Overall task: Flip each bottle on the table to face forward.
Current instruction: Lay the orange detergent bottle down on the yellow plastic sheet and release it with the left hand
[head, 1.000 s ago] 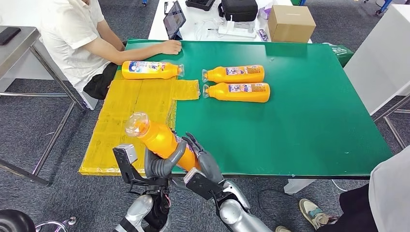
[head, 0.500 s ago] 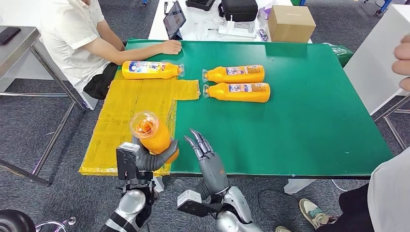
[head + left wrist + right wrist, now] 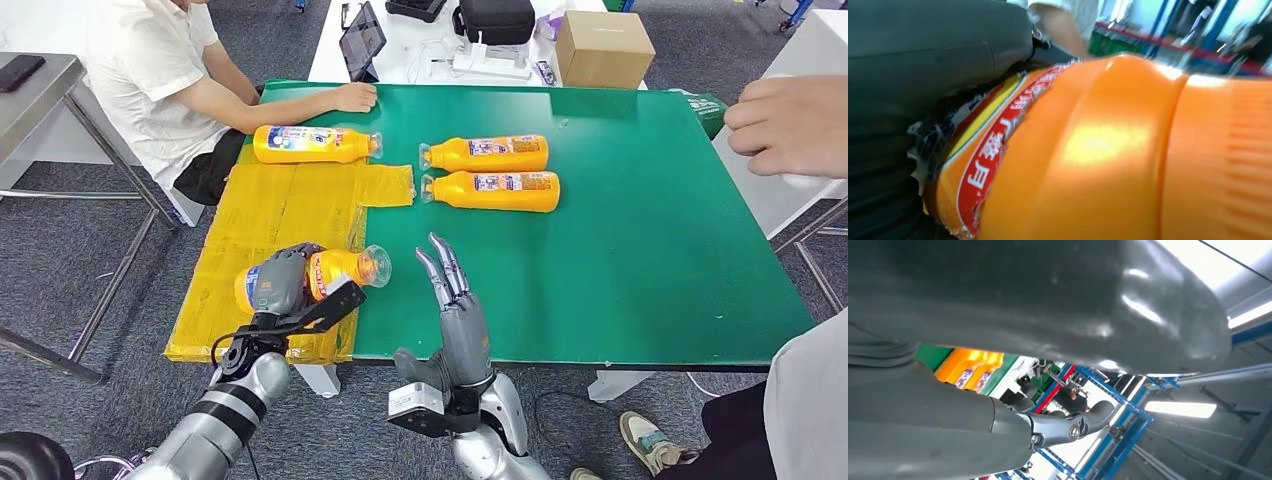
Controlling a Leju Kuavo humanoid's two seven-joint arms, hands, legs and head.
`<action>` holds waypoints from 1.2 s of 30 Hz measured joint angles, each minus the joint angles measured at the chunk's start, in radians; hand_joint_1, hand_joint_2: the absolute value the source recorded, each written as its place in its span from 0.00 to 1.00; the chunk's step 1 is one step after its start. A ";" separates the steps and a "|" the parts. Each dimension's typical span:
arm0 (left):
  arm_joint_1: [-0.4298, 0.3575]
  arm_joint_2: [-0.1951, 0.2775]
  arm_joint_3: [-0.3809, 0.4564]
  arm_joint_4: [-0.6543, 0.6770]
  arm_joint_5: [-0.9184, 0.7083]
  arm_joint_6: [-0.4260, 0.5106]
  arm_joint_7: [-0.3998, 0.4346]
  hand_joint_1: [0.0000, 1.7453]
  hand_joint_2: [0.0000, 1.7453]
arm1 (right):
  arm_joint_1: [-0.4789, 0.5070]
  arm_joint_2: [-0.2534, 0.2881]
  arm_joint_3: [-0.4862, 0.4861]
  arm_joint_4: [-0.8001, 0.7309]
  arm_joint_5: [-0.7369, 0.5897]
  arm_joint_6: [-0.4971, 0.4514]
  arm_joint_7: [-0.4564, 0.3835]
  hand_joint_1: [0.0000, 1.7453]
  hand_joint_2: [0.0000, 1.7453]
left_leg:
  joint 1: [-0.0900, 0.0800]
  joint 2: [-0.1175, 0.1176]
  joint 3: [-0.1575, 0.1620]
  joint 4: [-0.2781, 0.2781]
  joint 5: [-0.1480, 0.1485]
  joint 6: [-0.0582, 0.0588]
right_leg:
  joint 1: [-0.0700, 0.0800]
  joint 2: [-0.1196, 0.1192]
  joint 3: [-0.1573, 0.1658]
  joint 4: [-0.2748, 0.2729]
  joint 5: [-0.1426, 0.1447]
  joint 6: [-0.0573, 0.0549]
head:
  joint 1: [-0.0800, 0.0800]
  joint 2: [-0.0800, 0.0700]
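While the left hand [image 3: 283,283] grips an orange plastic bottle with a red-and-yellow label [image 3: 335,272], the bottle lies on its side over the yellow taped mat [image 3: 270,215] at the near left of the green table [image 3: 640,240], clear cap toward the green. Right hand [image 3: 452,300]: empty, fingers straight and apart, raised above the near table edge. Three more orange bottles: one on the mat's far end [image 3: 312,144], two side by side on the green [image 3: 492,153] [image 3: 497,190]. Seated person's hand [image 3: 352,97]: resting on the far edge.
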 joint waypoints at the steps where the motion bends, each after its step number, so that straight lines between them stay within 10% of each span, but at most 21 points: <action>1: -0.023 0.000 0.002 0.032 -0.008 -0.014 0.012 1.00 1.00 | 0.000 0.000 -0.002 -0.005 -0.010 0.008 0.000 0.00 0.00 | 0.000 0.000 0.001 0.000 0.000 0.000 | 0.000 0.000 0.000 0.000 0.000 0.000 | 0.000 0.000; 15: -0.202 -0.006 0.007 0.299 -0.052 -0.125 0.086 0.95 1.00 | -0.001 0.005 -0.012 -0.009 -0.066 0.053 -0.015 0.00 0.00 | 0.000 0.002 0.007 0.000 0.001 -0.001 | 0.001 0.001 0.005 0.001 0.002 -0.003 | 0.000 0.000; 19: -0.212 -0.007 0.007 0.317 -0.052 -0.131 0.088 0.08 1.00 | -0.001 0.005 -0.013 -0.009 -0.068 0.055 -0.016 0.00 0.00 | 0.000 0.002 0.008 0.000 0.001 -0.001 | 0.001 0.001 0.005 0.001 0.002 -0.003 | 0.000 0.000; 20: -0.216 -0.008 0.007 0.322 -0.052 -0.140 0.088 0.02 1.00 | -0.001 0.005 -0.014 -0.009 -0.070 0.058 -0.017 0.00 0.00 | 0.000 0.002 0.008 0.000 0.001 -0.001 | 0.001 0.001 0.005 0.001 0.002 -0.003 | 0.000 0.000; 36: -0.260 -0.010 0.007 0.400 -0.033 -0.438 0.063 0.00 1.00 | -0.001 0.012 -0.048 0.015 -0.135 0.094 -0.068 0.00 0.00 | 0.000 0.001 0.010 -0.001 0.001 -0.002 | 0.001 0.000 0.009 0.001 0.002 -0.003 | 0.000 0.000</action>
